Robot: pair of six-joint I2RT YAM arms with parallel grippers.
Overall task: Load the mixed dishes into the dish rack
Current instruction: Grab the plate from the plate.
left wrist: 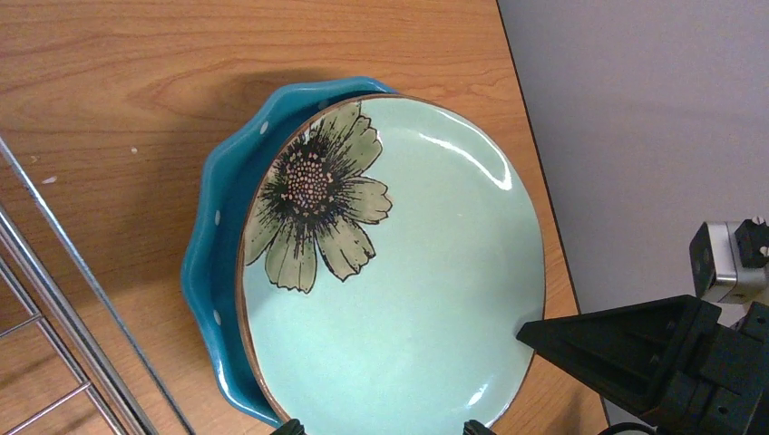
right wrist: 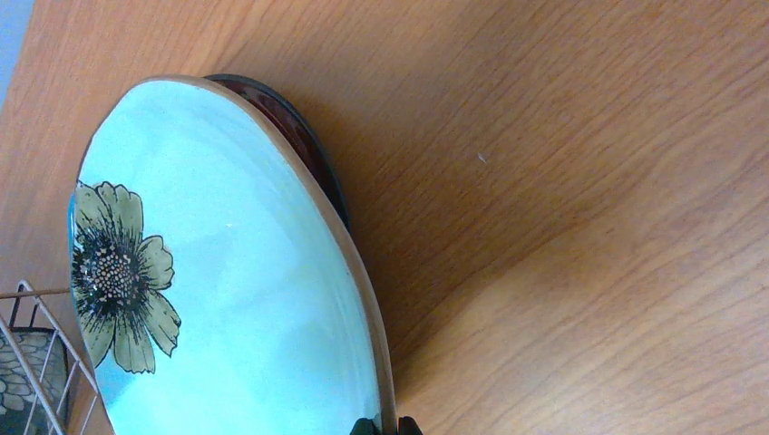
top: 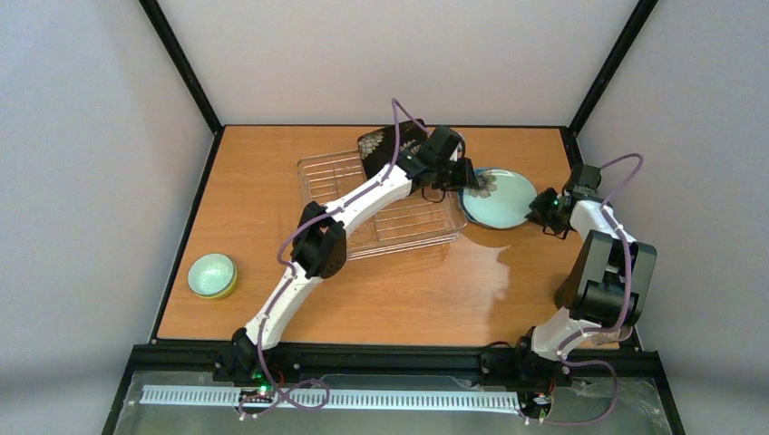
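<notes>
The right end effector (right wrist: 384, 424) pinched the mint plate's (left wrist: 408, 272) rim, the plate lying on the blue plate (left wrist: 218, 236) right of the rack (top: 322, 177). The left end effector (left wrist: 383, 428) hovered spread above.

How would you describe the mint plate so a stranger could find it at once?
Look right of the wire rack. Plates are stacked there. The mint plate is the top one, with a green flower; the blue plate under it has white dots.
</notes>
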